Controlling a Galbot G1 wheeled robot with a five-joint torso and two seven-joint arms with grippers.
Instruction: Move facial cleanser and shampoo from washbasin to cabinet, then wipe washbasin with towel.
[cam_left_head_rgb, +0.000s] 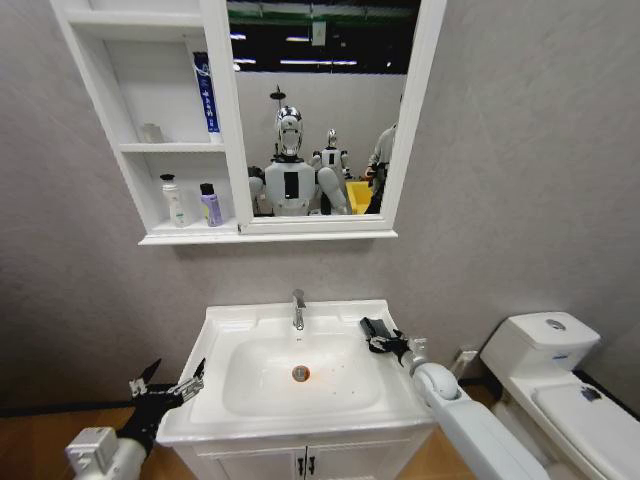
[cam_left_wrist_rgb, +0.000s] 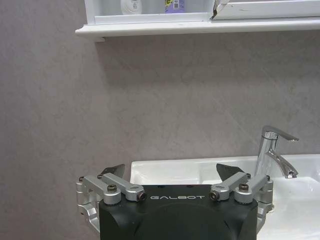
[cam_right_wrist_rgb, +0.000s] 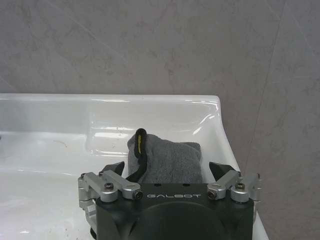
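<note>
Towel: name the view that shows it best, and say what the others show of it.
The right wrist view: the towel lies on the washbasin ledge between the right claw's open fingers, its black edge plain. The head view has it small and dark at that claw. The left wrist view faces the tap.

The head view looks forward and down from above the washbasin (cam_left_head_rgb: 300, 372), taking in the cabinet (cam_left_head_rgb: 150, 130) on the wall. The left wrist view sits low beside the basin's left edge, facing the wall, tap (cam_left_wrist_rgb: 274, 152) and cabinet underside. The right wrist view is close over the basin's right rear corner, facing the wall. All three share the washbasin.
</note>
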